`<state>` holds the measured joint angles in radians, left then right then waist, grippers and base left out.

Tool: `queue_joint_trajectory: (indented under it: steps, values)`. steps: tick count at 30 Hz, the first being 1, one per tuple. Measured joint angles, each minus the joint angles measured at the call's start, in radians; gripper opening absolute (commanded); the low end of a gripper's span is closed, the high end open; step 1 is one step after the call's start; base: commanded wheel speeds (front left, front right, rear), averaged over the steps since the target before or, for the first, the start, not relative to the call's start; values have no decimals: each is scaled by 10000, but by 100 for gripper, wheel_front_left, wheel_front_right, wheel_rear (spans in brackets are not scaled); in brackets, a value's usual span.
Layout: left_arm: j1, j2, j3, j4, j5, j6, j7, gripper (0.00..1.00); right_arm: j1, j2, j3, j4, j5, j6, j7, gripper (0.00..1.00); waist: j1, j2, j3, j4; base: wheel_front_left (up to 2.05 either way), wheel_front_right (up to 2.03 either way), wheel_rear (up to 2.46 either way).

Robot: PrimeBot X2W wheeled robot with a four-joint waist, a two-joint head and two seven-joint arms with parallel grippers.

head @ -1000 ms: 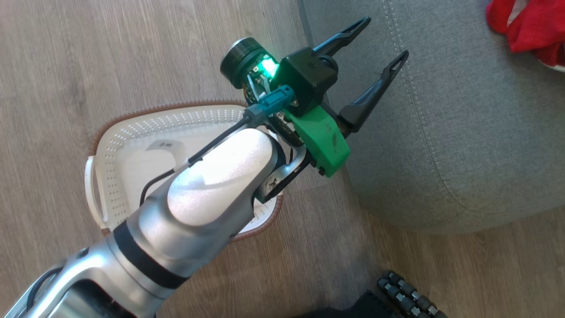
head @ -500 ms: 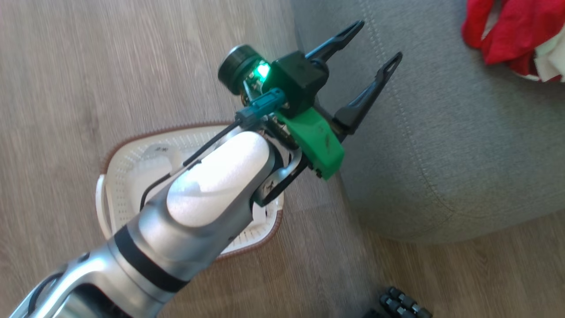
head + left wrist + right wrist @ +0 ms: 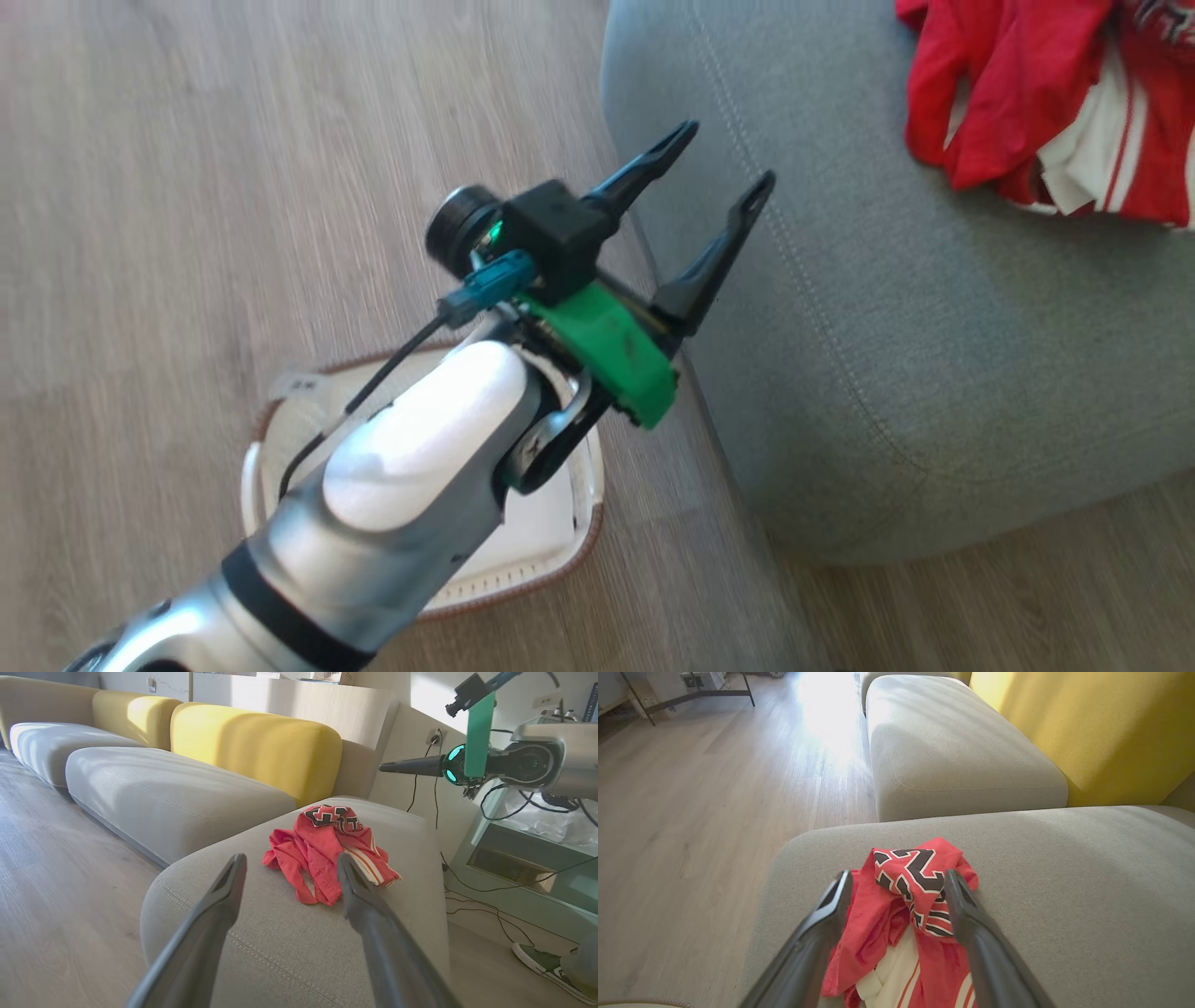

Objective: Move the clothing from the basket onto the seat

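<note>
nearest to me the basket [image 3: 581, 523] sits on the wooden floor [image 3: 187, 187], just beside the seat's near left corner. what i can see of its inside looks bare, but the pale left forearm covers much of it, so a small piece could be left under there without anyone noticing. the left end effector [image 3: 728, 154] hangs above the basket's far side with its fingers spread wide and nothing between them, their tips at the edge of the seat [image 3: 887, 327]. if that arm dropped or swung low it could knock the light basket across the floor or scrape the upholstery. further in and to the right, the clothing [image 3: 1008, 121] lies in a crumpled red and white heap on the seat top, so the job looks all but done. the right end effector [image 3: 899, 874] is above that heap, fingers also spread and pinching nothing, with the numbered jersey bunched up between them in its own view. my worry is there: pull away too low and a finger may catch a loose fold and drag cloth toward the seat's edge.
</note>
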<state>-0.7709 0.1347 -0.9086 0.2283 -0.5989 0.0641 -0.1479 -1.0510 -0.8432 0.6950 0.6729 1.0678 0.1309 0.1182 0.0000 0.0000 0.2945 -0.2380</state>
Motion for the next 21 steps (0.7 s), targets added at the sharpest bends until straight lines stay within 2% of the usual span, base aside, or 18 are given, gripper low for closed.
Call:
queue_joint_trajectory:
  steps: [9,21]
  values:
    - [970,589,443,-353,-305,522,-249,100,827,-412,117,-1302,174,0,-1335,100,0,0,-1057,432,0,0,0]
    - [2522,1540,1248,-1179,-727,1394,-665,100,3121,-487,-685,-2792,13,0,-3037,100,0,0,-1995,1777,0,0,0]
